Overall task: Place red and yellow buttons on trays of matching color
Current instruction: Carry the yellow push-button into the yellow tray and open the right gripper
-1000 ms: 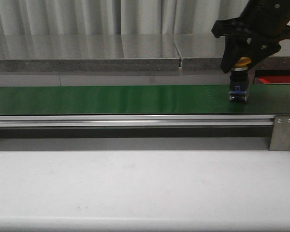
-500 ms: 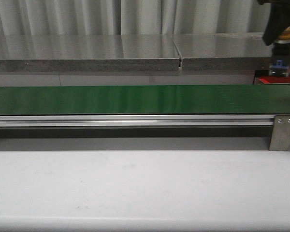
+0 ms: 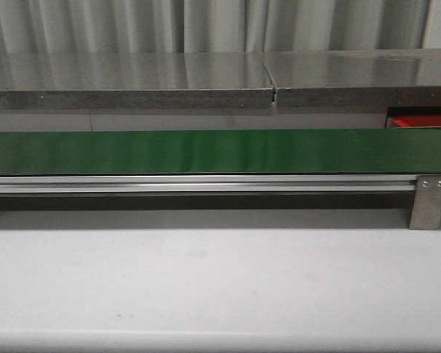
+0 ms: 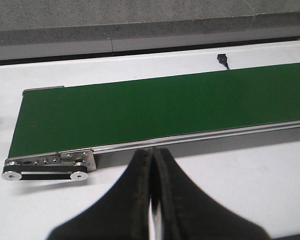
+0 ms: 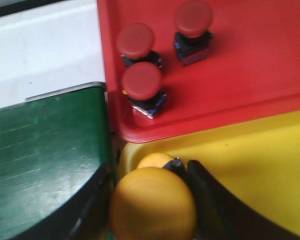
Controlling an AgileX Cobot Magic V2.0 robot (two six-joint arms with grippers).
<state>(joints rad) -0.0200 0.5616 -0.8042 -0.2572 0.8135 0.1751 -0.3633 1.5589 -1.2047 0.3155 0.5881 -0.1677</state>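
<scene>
In the right wrist view my right gripper (image 5: 152, 210) is shut on a yellow button (image 5: 152, 204), whose round cap fills the gap between the black fingers. It hangs over the near corner of the yellow tray (image 5: 250, 170), where another yellow button (image 5: 152, 160) peeks out behind it. Three red buttons (image 5: 144, 82) stand on the red tray (image 5: 250, 65) beyond. My left gripper (image 4: 152, 160) is shut and empty, held above the white table before the green belt (image 4: 155, 112). In the front view neither gripper shows; only a sliver of the red tray (image 3: 419, 122) appears at the right.
The green conveyor belt (image 3: 206, 151) runs across the front view with its metal rail (image 3: 198, 184) and end bracket (image 3: 428, 200). A grey ledge (image 3: 132, 88) lies behind it. The belt's end (image 5: 45, 150) sits beside both trays in the right wrist view.
The right arm has carried the yellow button up off the belt and rightward, out of the front view. The left arm has not visibly moved.
</scene>
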